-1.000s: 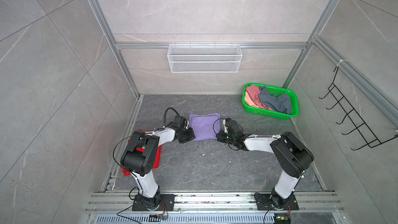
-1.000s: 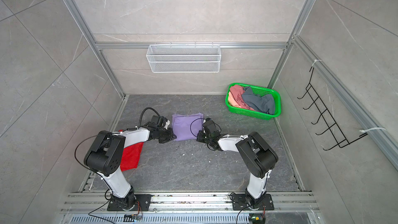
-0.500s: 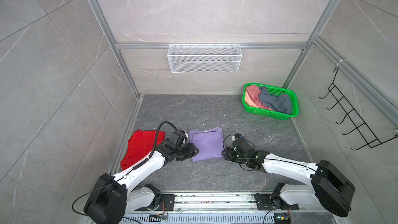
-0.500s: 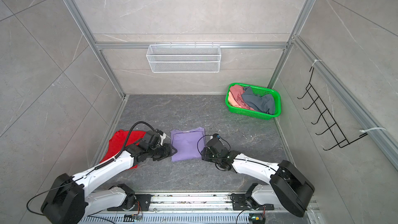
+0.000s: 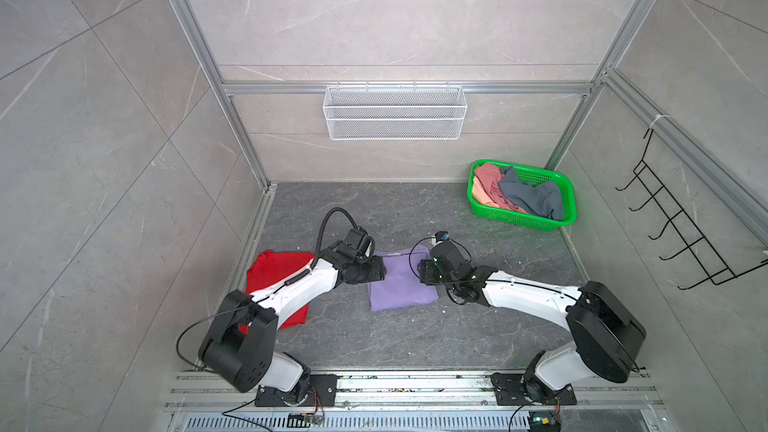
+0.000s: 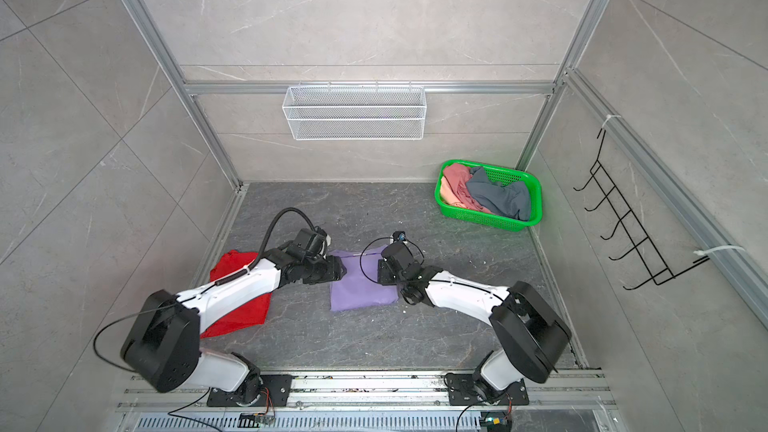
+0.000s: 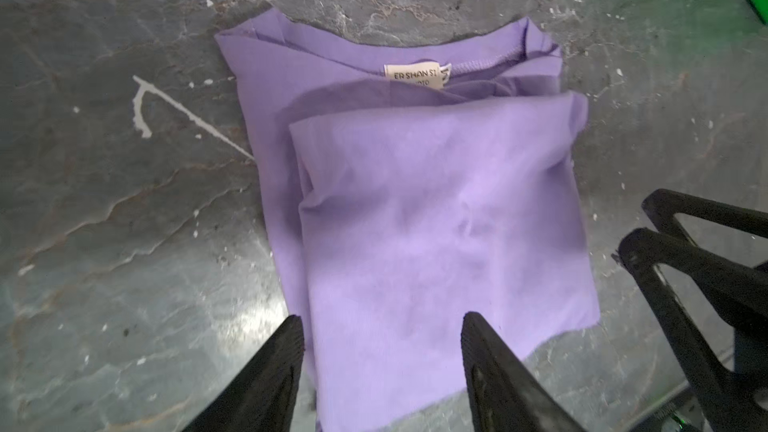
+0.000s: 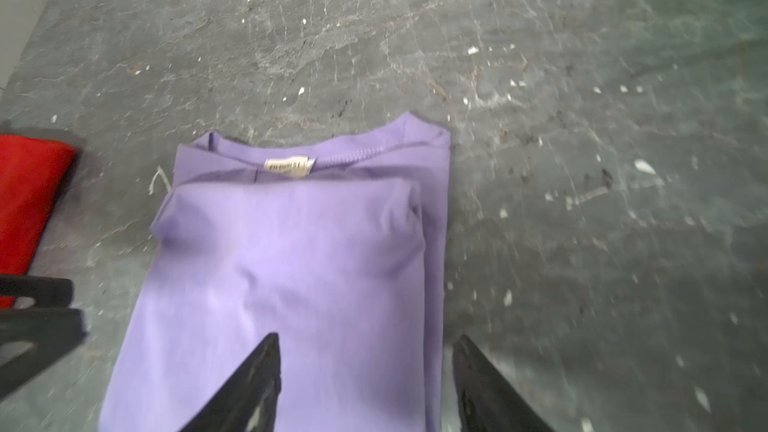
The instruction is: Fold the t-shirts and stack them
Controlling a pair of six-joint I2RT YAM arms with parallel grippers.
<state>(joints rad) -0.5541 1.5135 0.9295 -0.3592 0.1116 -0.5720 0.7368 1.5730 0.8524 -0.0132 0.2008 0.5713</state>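
A lavender t-shirt (image 5: 401,286) (image 6: 361,286) lies folded on the dark floor, its neck label facing up (image 7: 415,76) (image 8: 289,167). My left gripper (image 5: 380,273) (image 7: 382,326) hovers open over the shirt's left edge, nothing between its fingers. My right gripper (image 5: 422,277) (image 8: 365,347) stands open over the shirt's right edge, one finger above cloth, the other above floor. A red t-shirt (image 5: 274,270) (image 6: 235,268) lies flat to the left, partly hidden under my left arm. More t-shirts, pink (image 5: 488,182) and grey-blue (image 5: 534,197), are heaped in the basket.
The green mesh basket (image 5: 521,220) sits at the back right corner. A white wire shelf (image 5: 395,118) hangs on the back wall and a black hook rack (image 5: 681,238) on the right wall. Metal rails run along the front edge.
Both grippers, shut at the lavender shirt's sides a second ago, have opened and let it go. The shirt now lies folded nearer the front, and the red shirt shows more.
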